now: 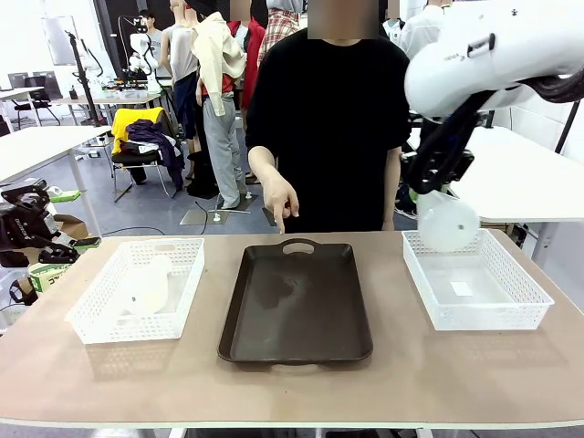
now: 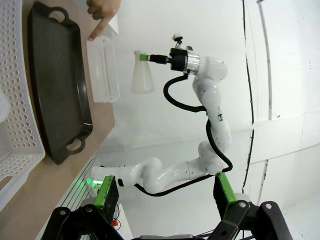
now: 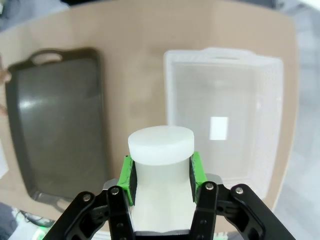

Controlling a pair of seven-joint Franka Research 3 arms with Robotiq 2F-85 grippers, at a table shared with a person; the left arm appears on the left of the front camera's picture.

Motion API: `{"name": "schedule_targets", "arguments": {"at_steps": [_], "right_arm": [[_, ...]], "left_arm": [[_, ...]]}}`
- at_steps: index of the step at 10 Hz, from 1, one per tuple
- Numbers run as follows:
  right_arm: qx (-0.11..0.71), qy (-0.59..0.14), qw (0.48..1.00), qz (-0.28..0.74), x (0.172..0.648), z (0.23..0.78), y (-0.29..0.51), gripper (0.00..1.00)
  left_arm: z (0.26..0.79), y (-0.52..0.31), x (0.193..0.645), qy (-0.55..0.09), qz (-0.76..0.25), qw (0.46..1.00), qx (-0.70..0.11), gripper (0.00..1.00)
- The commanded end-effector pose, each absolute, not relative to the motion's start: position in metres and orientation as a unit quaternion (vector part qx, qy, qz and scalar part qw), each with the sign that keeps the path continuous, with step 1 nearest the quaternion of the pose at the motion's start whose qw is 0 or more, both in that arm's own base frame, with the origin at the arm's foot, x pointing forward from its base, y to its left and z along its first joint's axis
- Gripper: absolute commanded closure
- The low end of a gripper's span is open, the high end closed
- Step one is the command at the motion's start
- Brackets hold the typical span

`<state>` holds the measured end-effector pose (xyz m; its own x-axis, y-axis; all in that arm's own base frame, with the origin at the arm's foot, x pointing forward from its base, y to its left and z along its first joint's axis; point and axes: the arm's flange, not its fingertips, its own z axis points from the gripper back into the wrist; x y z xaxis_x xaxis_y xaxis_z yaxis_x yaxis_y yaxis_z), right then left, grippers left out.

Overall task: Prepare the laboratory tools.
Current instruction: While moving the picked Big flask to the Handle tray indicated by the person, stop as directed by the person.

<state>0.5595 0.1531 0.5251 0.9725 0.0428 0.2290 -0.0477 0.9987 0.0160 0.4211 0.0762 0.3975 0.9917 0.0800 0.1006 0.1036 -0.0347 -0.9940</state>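
Note:
One frosted white conical flask hangs tilted above the right basket. My right gripper is shut on its neck. In the right wrist view the green pads clamp the flask's neck, with the basket below. The left wrist view shows the same flask held in the air by the right gripper. A second flask lies in the left basket. My left gripper stays off the table's left edge, open and holding nothing.
A dark brown tray lies between the two baskets. A person stands at the far side, one hand pointing down at the tray's far handle. A small label lies on the right basket's floor.

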Motion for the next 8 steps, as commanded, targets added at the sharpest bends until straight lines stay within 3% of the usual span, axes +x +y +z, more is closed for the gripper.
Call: {"name": "schedule_targets", "arguments": {"at_steps": [1,4,8], "right_arm": [[0.007,-0.107,0.993,0.039,0.567,0.525,0.204,1.0],[-0.018,-0.108,0.988,0.108,0.554,0.499,0.315,1.0],[0.004,-0.079,0.986,0.145,0.56,0.42,0.379,1.0]], "left_arm": [[0.399,0.077,0.421,-0.068,-0.008,0.694,-0.717,0.0],[0.399,0.077,0.421,-0.068,-0.008,0.694,-0.717,0.0],[0.399,0.077,0.421,-0.068,-0.008,0.694,-0.717,0.0]]}}
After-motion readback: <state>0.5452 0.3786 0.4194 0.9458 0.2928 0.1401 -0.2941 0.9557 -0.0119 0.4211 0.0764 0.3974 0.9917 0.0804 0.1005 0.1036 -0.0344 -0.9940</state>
